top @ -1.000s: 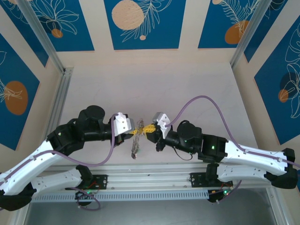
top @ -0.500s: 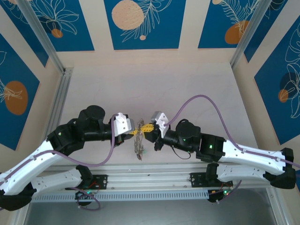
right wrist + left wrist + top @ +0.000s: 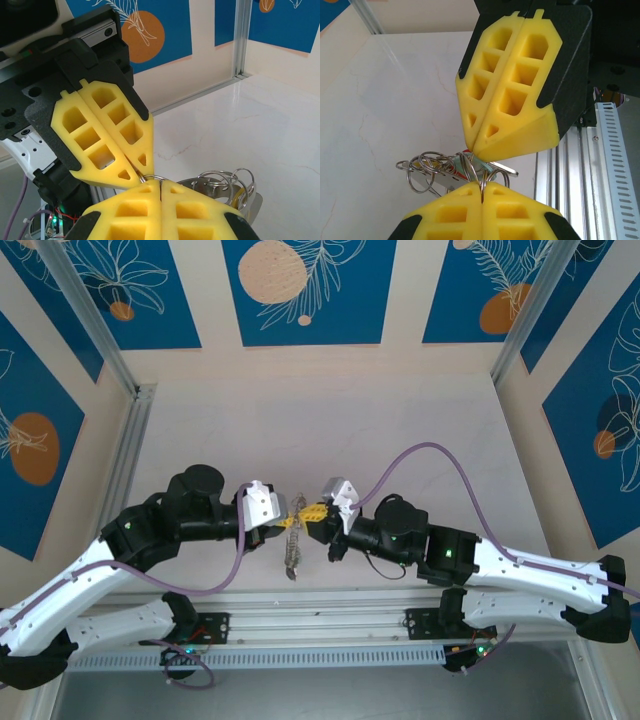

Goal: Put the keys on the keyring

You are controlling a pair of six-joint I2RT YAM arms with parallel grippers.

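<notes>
My left gripper point(image 3: 287, 518) and right gripper point(image 3: 312, 512) meet tip to tip above the table's near middle. Both are shut on the thin wire of the keyring point(image 3: 466, 165). In the left wrist view my own fingertips point(image 3: 470, 192) pinch its loops from below, and the right gripper point(image 3: 474, 150) clamps it from above. Several small rings point(image 3: 427, 161) and the keys point(image 3: 451, 167), with red and teal heads, bunch to the left. In the right wrist view the wire point(image 3: 156, 176) bridges the left gripper point(image 3: 139, 175) and my own right gripper point(image 3: 160, 184). The keys point(image 3: 291, 558) dangle below.
A slotted aluminium rail point(image 3: 320, 605) runs along the near edge under the hanging bunch, and another rail point(image 3: 125, 470) borders the left side. The pale marble table point(image 3: 400, 420) stretches beyond both grippers to the back wall.
The right gripper has edged slightly left, closer against the left one. The hanging bunch of keys swung a little right and back.
</notes>
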